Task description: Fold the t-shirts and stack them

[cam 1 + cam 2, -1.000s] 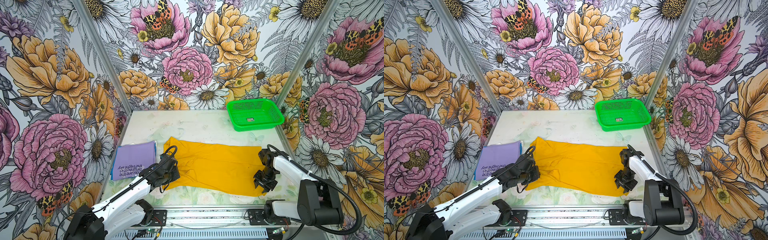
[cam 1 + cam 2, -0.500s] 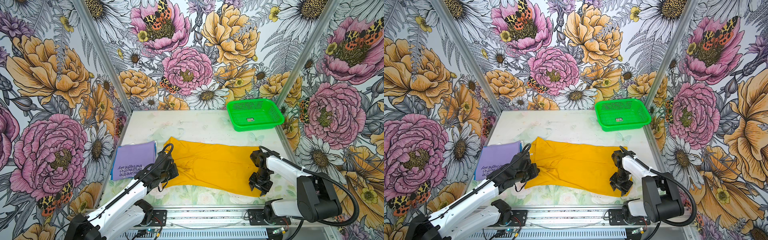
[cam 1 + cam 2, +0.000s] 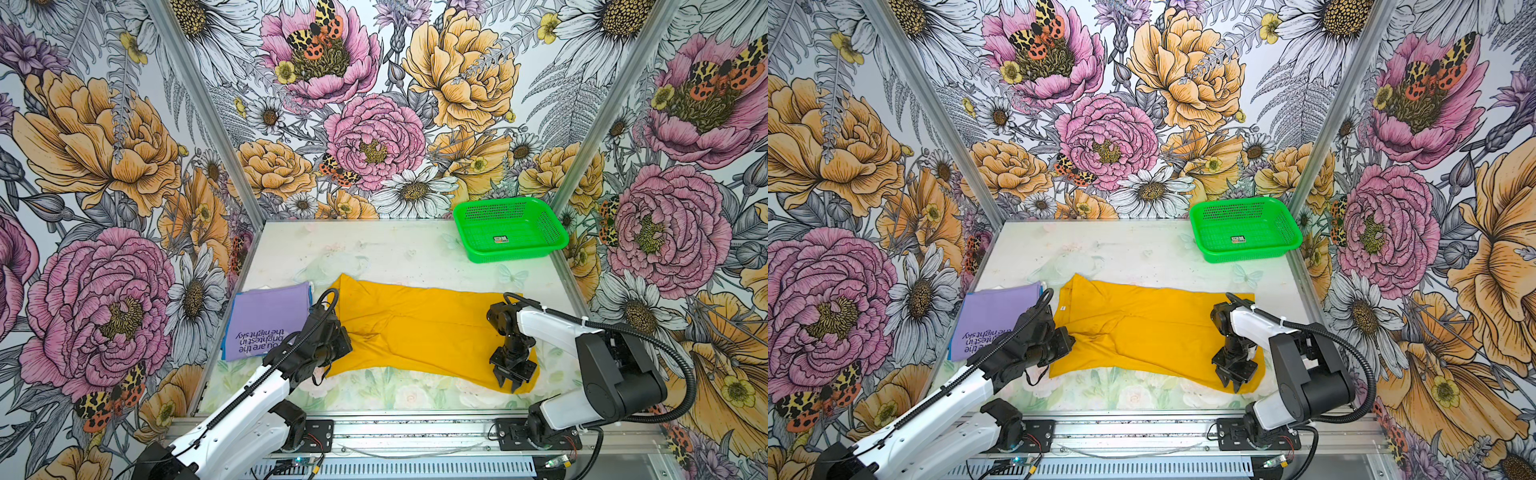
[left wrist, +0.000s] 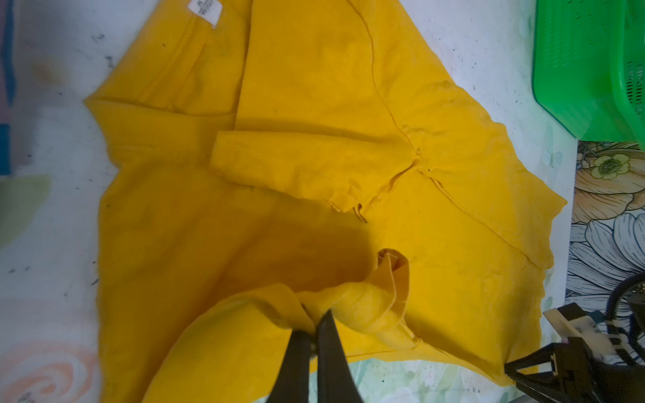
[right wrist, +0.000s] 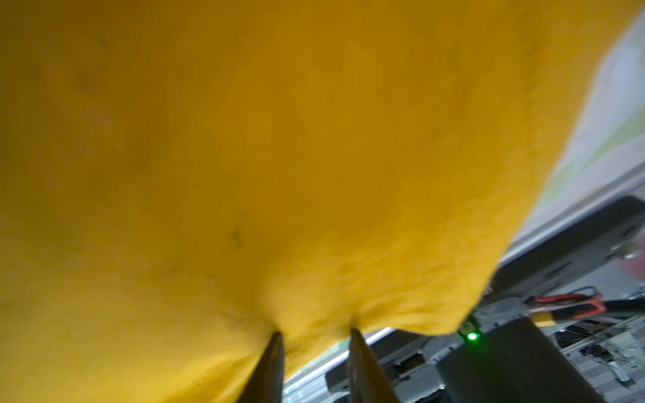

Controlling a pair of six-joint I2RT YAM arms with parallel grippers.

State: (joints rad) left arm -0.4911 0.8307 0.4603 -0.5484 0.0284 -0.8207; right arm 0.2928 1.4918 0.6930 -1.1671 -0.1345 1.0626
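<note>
Wears white shells over both arms, with black joints and wrists. Sits on black base plates (image 3: 318,432) screwed to the silver rail (image 3: 415,430). Carries, on the left arm (image 3: 249,399) at the rail's left end, a ribbed black conduit (image 3: 266,366) along the upper edge and a black cable loop (image 3: 328,297) by the wrist. Shows, on the right arm (image 3: 552,328) at the rail's right end, a bulky black motor housing (image 3: 615,370), a thick ribbed hose (image 3: 688,374) and a white cable tie (image 3: 585,320). Ends in a black left gripper (image 4: 316,328) and right gripper (image 3: 510,382), each with slim tapered fingers (image 5: 272,370). Trails red wires (image 3: 320,442) beside the rail's plates.
</note>
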